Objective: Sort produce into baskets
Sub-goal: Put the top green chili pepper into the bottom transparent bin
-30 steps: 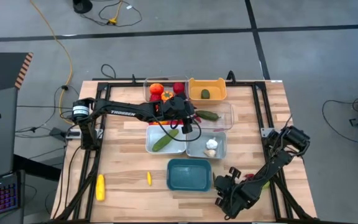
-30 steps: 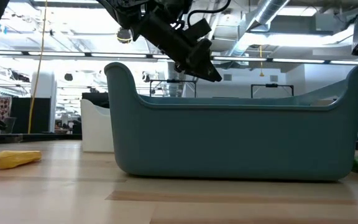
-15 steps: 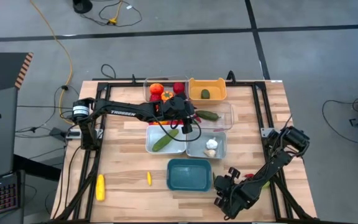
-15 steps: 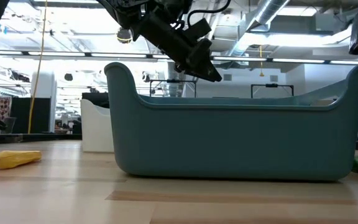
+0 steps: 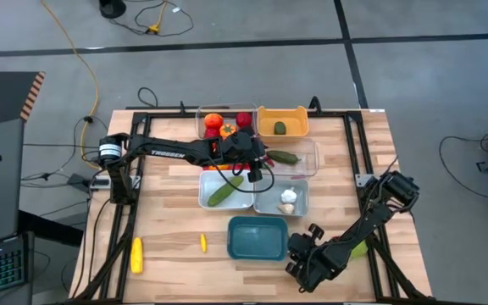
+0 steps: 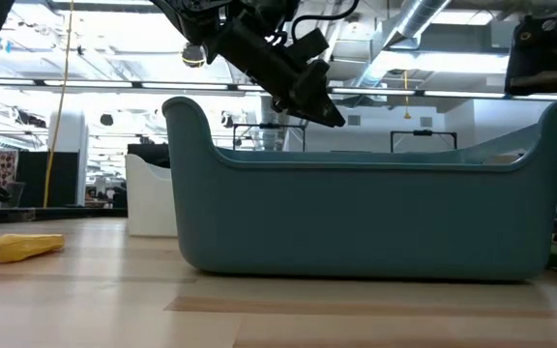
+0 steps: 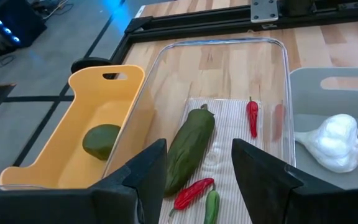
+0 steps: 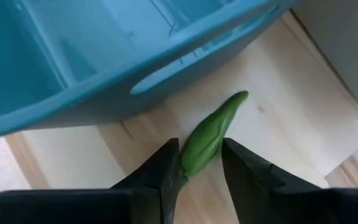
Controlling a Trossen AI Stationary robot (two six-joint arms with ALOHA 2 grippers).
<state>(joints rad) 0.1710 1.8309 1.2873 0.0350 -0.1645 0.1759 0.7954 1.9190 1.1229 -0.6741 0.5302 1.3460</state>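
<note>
My right gripper (image 5: 299, 254) is at the near right, beside the right end of the empty teal basket (image 5: 258, 237), and is closing on a small green chili (image 8: 211, 132). My left gripper (image 5: 252, 167) hangs open and empty over the clear basket (image 7: 272, 56), which holds a green cucumber (image 7: 190, 148), red chilies (image 7: 252, 116) and a small green chili (image 7: 211, 205). It also shows in the left wrist view (image 7: 197, 180) and in the low view (image 6: 312, 97). Yellow corn (image 5: 136, 254) and a small yellow fruit (image 5: 202, 243) lie on the table at the near left. My right gripper has the green chili's thicker end (image 8: 191, 160) between the two fingers. The chili runs along the fingers and sticks out past their tips, its thin tip (image 8: 241, 96) toward the teal basket's rim (image 8: 166, 74). It lies on the table.
At the far side are a clear basket with a tomato and orange fruit (image 5: 223, 123) and an orange basket (image 5: 282, 121) holding a green piece. A white basket with a cucumber (image 5: 224, 191) and a pale basket with garlic (image 5: 282, 199) sit mid-table. Another green piece (image 5: 359, 249) lies by the right arm.
My right gripper has gone toward the table's left edge, closer to the teal basket's right end. My left gripper has kept still.
</note>
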